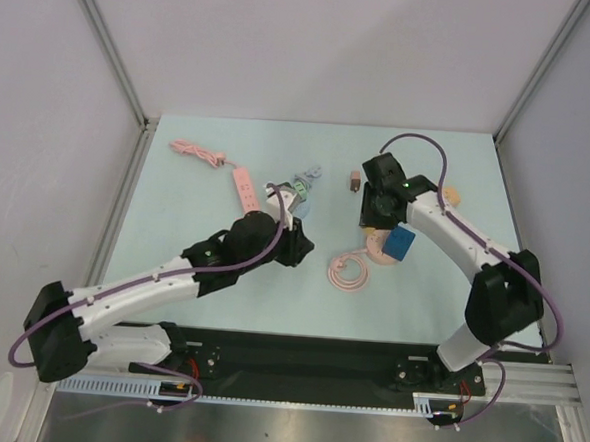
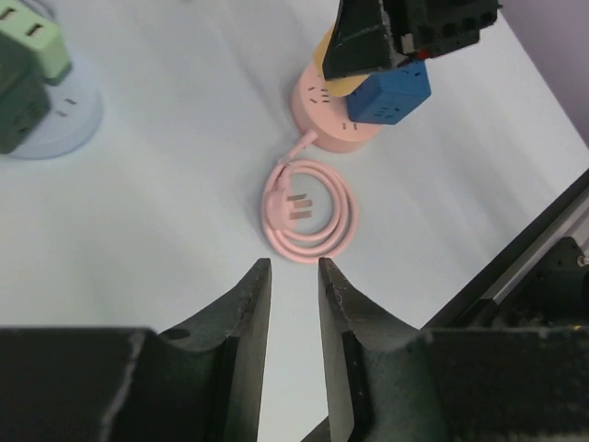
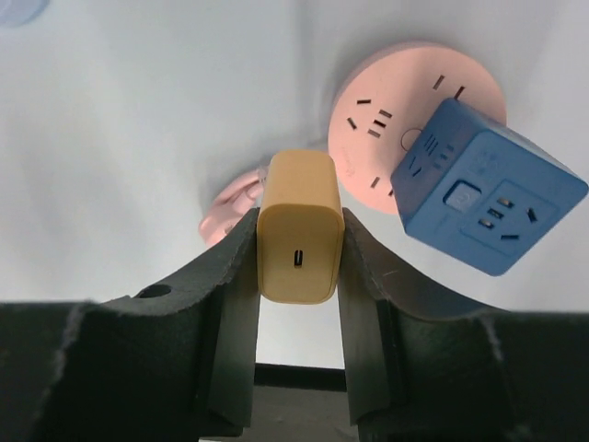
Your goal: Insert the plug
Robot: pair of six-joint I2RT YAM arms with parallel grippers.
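Note:
My right gripper (image 3: 297, 216) is shut on a yellow-orange charger plug (image 3: 297, 226) and holds it just above and left of the round pink socket (image 3: 386, 120). A blue cube adapter (image 3: 488, 184) sits plugged on that socket's right side. In the top view the right gripper (image 1: 375, 218) hangs over the pink socket (image 1: 378, 246), next to the blue cube (image 1: 402, 243). The socket's pink cable (image 2: 308, 212) lies coiled with its plug in the middle. My left gripper (image 2: 294, 269) hovers near that coil, its jaws a narrow gap apart and empty. It also shows in the top view (image 1: 299, 243).
A pink power strip (image 1: 245, 186) with its cord (image 1: 199, 153) lies at the back left. A green adapter (image 2: 28, 55) sits on a pale blue round socket (image 2: 64, 124) near the left gripper. A small brown object (image 1: 353, 182) and an orange object (image 1: 451, 195) lie at the back.

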